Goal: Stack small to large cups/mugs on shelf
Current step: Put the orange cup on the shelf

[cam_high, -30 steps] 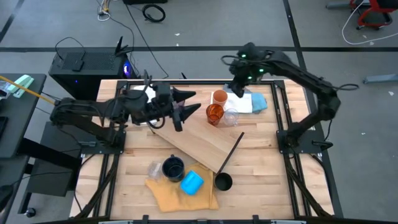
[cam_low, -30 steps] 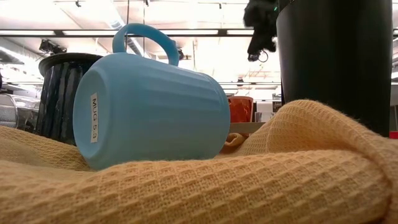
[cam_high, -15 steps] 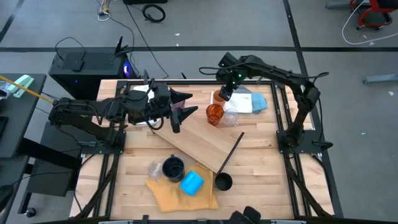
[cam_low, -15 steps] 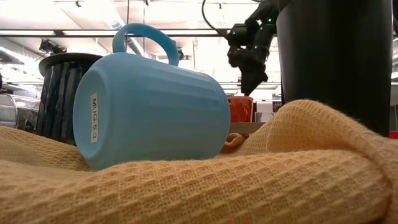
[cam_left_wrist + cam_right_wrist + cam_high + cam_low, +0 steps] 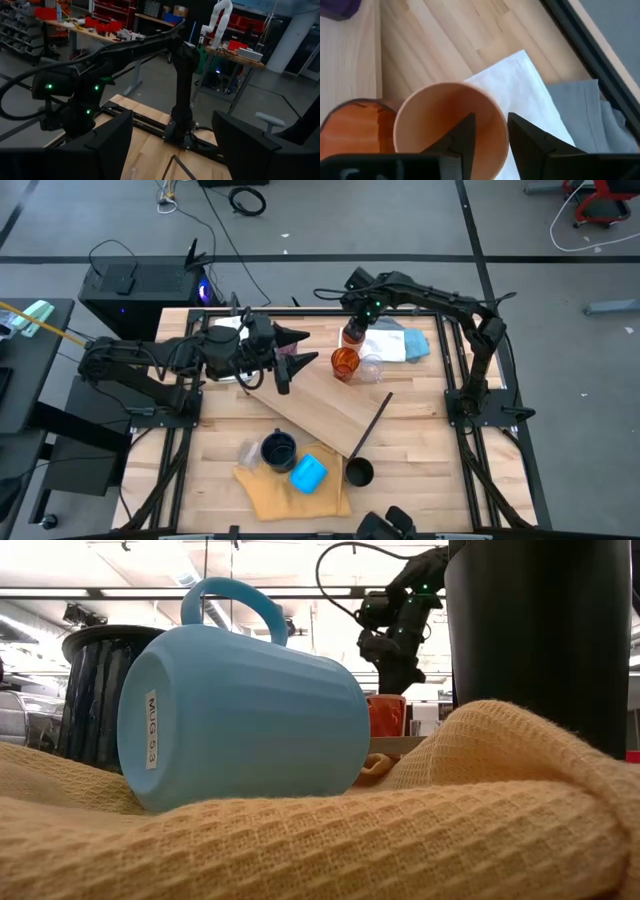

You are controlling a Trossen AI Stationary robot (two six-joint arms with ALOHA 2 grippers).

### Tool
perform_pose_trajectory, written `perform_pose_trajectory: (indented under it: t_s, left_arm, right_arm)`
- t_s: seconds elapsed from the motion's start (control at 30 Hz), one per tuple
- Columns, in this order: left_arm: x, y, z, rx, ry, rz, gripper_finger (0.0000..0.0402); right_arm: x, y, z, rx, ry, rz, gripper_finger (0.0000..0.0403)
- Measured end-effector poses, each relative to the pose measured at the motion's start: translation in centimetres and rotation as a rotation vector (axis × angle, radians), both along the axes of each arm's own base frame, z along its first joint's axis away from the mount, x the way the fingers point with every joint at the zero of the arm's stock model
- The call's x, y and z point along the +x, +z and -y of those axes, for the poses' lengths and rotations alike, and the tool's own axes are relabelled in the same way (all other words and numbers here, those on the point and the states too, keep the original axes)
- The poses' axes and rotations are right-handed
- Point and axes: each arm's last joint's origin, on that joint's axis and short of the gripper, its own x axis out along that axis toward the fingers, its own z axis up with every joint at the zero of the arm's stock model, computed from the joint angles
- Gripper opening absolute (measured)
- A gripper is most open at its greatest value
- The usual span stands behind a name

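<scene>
Cloth comes first: a yellow waffle-weave cloth point(image 5: 290, 492) lies at the table's near edge, and on it we see a bright blue ribbed mug point(image 5: 308, 473) lying on its side, a navy mug point(image 5: 278, 450) upright just beside it, and a clear glass point(image 5: 248, 451) next to that. A black cup point(image 5: 358, 472) stands at the cloth's right corner. In the low view the blue mug point(image 5: 240, 720) fills the foreground, with the black cup point(image 5: 540, 640) tall on the right.

Farther in, a flat light-wood shelf board point(image 5: 320, 412) lies slanted across the slatted wooden tabletop point(image 5: 420, 470), with one thin black rod point(image 5: 370, 425) at its near right end.

At the board's far left corner we find the left gripper point(image 5: 300, 352), its fingers spread with nothing between them; a purple tumbler point(image 5: 288, 368) stands just beside it.

Beyond the board's far right end stand an amber ribbed cup point(image 5: 344, 362) and a small clear glass point(image 5: 371, 367), close together. Just behind them is a light orange cup point(image 5: 353, 335). The right gripper point(image 5: 357, 330) is down on it; in the right wrist view its fingers point(image 5: 465, 132) straddle the cup's rim point(image 5: 445, 125), one inside and one outside, slightly parted, and we cannot tell whether they press the wall.

A white folded cloth point(image 5: 385, 345) and a blue one point(image 5: 415, 343) lie beside that cup.
</scene>
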Motion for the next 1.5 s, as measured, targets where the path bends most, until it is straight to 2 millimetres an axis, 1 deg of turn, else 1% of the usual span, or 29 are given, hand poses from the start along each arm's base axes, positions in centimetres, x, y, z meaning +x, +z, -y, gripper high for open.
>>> perform_pose_trajectory:
  t_s: [0.2, 0.5, 0.63, 1.07, 1.23, 1.33, 1.43, 1.5]
  left_arm:
    - [-0.4, 0.3, -0.1, -0.001, 0.002, 0.007, 0.0274]
    - [-0.5, 0.2, -0.1, 0.000, 0.003, 0.000, 0.0274]
    - [-0.5, 0.2, -0.1, 0.000, 0.003, 0.000, 0.0274]
    - [-0.5, 0.0, -0.1, 0.002, 0.003, -0.022, 0.0274]
    - [-0.5, 0.0, -0.1, 0.002, 0.003, -0.022, 0.0274]
    - [-0.5, 0.0, -0.1, 0.002, 0.003, -0.022, 0.0274]
    - [-0.5, 0.0, -0.1, 0.002, 0.003, -0.022, 0.0274]
    - [-0.5, 0.0, -0.1, 0.003, 0.004, -0.022, 0.0274]
  right_arm:
    - [-0.1, 0.0, 0.3, -0.003, -0.011, 0.007, 0.0107]
    - [-0.1, 0.0, 0.4, -0.006, -0.013, 0.011, 0.0030]
    - [-0.1, 0.1, 0.4, -0.010, -0.014, 0.016, 0.0011]
    - [-0.2, 0.1, 0.5, -0.001, -0.017, 0.021, 0.0002]
    - [-0.3, 0.4, 0.5, -0.004, -0.015, 0.019, 0.0001]
    - [-0.5, 1.1, 0.7, -0.015, -0.015, 0.023, 0.0000]
    - [-0.6, 2.5, 0.9, -0.029, -0.012, 0.028, 0.0000]
    - [-0.6, 3.8, 1.0, -0.046, -0.011, 0.049, 0.0000]
